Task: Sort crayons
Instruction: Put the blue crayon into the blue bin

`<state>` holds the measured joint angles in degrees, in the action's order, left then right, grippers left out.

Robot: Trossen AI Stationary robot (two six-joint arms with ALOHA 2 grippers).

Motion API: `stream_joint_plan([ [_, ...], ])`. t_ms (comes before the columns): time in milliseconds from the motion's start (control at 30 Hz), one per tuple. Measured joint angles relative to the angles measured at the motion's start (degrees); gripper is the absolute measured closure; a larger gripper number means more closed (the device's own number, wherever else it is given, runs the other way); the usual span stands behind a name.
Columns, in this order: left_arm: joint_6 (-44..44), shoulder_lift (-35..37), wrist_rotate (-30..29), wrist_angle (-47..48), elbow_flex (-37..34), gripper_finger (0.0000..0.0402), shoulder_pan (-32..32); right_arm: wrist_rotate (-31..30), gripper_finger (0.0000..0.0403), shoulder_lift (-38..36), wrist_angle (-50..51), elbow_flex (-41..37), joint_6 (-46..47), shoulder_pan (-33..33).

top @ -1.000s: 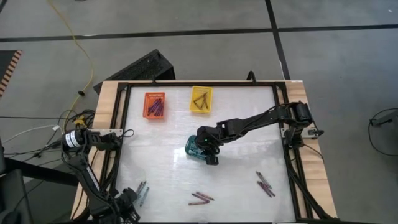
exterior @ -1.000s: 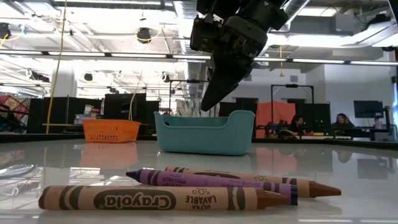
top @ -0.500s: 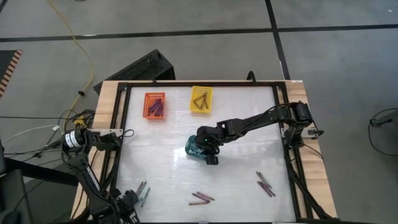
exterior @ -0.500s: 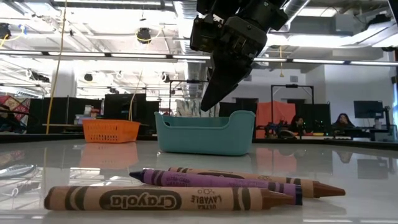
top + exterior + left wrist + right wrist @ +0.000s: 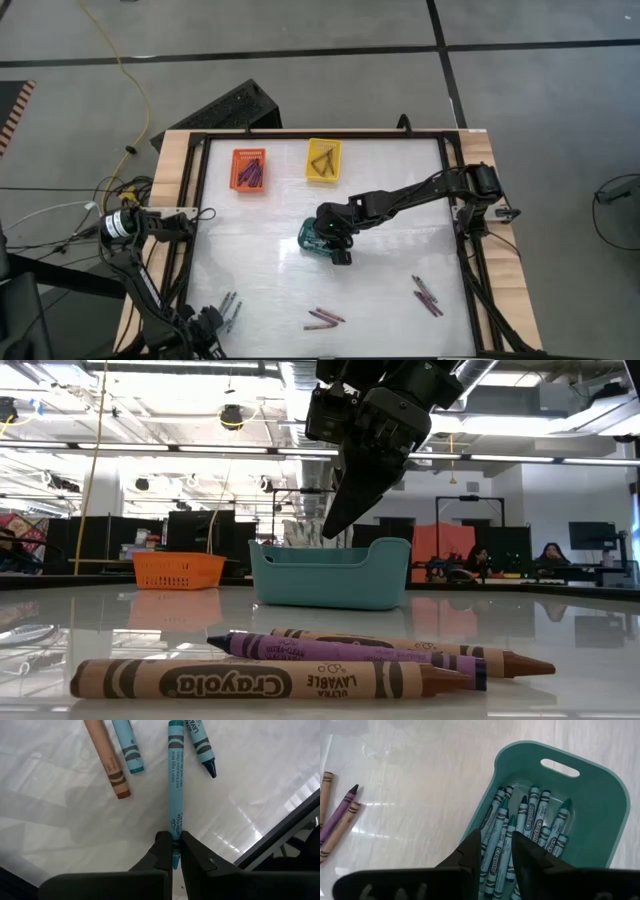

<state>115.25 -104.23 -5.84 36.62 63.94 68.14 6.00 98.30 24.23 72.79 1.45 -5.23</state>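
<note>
My left gripper [image 5: 218, 318] is at the table's near left corner, shut on a teal crayon [image 5: 175, 795]. Beside that crayon lie a tan one [image 5: 107, 757] and two more teal ones [image 5: 127, 745]. My right gripper [image 5: 495, 847] hangs open over the teal basket [image 5: 312, 238], which holds several teal crayons [image 5: 530, 827]; I see nothing between its fingers. In the low view it is the dark point [image 5: 340, 515] above the basket [image 5: 330, 573]. More crayons [image 5: 323, 318] lie near the front edge, and others [image 5: 427, 296] toward the right. My left gripper pinches the teal crayon at its near end [image 5: 174, 839] between its two fingers, one on each side of the stick. The crayon runs straight ahead from the fingertips, in line with the fingers. I cannot tell whether it rests on the table or is lifted.
An orange basket [image 5: 249, 169] with purple crayons and a yellow basket [image 5: 323, 160] with brown ones stand at the far side. A black frame [image 5: 190, 230] runs round the white table top. Brown and purple crayons [image 5: 260, 680] lie close before the low camera.
</note>
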Motion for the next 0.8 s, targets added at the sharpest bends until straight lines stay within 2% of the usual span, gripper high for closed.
stream_joint_plan([
  [333, 0.19, -0.02, -1.05, 6.51, 3.52, 0.0397, -0.04, 0.0, 0.03, 0.0, 0.02, 0.0, -0.02, 0.02],
  [533, 0.7, -0.02, -1.39, 13.78, 6.3, 0.0397, 0.0, 0.0, 0.03, 0.0, 0.43, 0.0, 0.0, 0.02],
  [800, -0.5, 1.46, -12.34, 21.38, 7.74, 0.0397, -1.26, 0.0, 0.03, 0.24, 1.76, 0.0, -3.67, -3.29],
])
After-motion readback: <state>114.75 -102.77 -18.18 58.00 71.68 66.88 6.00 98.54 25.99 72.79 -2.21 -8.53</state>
